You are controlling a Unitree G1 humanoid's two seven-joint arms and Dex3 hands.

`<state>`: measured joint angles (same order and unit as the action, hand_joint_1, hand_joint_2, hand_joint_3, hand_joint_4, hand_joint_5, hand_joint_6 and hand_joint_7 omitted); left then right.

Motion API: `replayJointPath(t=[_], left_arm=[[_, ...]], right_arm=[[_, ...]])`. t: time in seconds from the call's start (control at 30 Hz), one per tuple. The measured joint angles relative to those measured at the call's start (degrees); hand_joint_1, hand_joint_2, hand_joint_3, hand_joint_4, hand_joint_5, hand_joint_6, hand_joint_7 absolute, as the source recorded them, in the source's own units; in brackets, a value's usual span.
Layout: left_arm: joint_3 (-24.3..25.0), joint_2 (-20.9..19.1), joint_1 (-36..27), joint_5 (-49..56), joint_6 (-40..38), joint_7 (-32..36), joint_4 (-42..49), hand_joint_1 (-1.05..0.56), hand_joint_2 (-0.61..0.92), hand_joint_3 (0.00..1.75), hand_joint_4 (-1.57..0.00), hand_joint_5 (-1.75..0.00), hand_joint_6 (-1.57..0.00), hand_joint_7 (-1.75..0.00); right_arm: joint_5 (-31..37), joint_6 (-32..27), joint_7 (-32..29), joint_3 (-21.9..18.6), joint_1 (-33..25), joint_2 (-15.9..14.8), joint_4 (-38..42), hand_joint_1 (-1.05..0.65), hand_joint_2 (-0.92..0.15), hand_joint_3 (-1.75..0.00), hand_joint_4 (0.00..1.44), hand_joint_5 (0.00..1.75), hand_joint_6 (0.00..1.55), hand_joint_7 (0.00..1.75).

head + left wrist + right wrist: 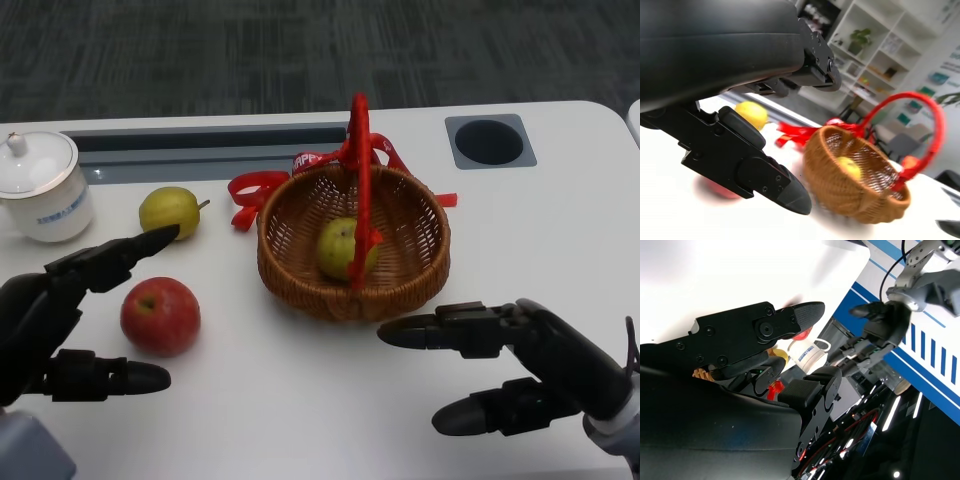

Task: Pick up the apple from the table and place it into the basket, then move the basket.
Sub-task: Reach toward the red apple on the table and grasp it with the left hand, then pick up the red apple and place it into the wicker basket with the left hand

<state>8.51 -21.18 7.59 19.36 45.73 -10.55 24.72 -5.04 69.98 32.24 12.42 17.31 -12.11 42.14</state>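
While open, left hand (60,320) is above red apple (160,316).

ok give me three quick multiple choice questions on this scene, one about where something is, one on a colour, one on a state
1. Where is the red apple?
A. in the basket
B. on the table, below the left hand
C. beside the white cup

2. What colour is the basket handle?
A. red
B. blue
C. white

3. What is the right hand doing?
A. holding the basket
B. holding an apple
C. open, holding nothing

Answers: 1 B, it is on the table, below the left hand. 2 A, the handle arches red. 3 C, its fingers are apart, short of the basket.
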Motion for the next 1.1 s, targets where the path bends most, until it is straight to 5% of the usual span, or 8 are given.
replayJointPath(t=[0.47,0.73,1.1], left_arm=[[-14.3,-0.4,17.2,12.4,-1.5,18.7,32.2,-0.62,0.69,0.01,-0.43,-0.01,-0.40,-0.01],[-20.6,0.0,22.7,14.3,-4.8,25.9,42.5,-0.56,0.71,0.01,-0.50,-0.02,-0.46,-0.02],[-23.2,1.5,23.6,14.0,-7.3,34.6,44.4,-0.13,0.82,0.01,-1.15,-0.06,-1.05,-0.05]], right_arm=[[-1.3,-0.1,0.8,0.0,-0.6,-0.2,-1.0,-0.47,-0.92,0.00,0.73,0.00,0.66,0.00],[-1.6,-0.2,1.2,0.0,-1.1,-0.4,-2.4,-0.48,-0.92,0.00,0.74,0.00,0.66,0.00],[-2.5,-0.3,1.3,0.0,-1.7,-0.7,-3.7,-0.49,-0.92,-0.02,0.75,0.01,0.67,0.00]])
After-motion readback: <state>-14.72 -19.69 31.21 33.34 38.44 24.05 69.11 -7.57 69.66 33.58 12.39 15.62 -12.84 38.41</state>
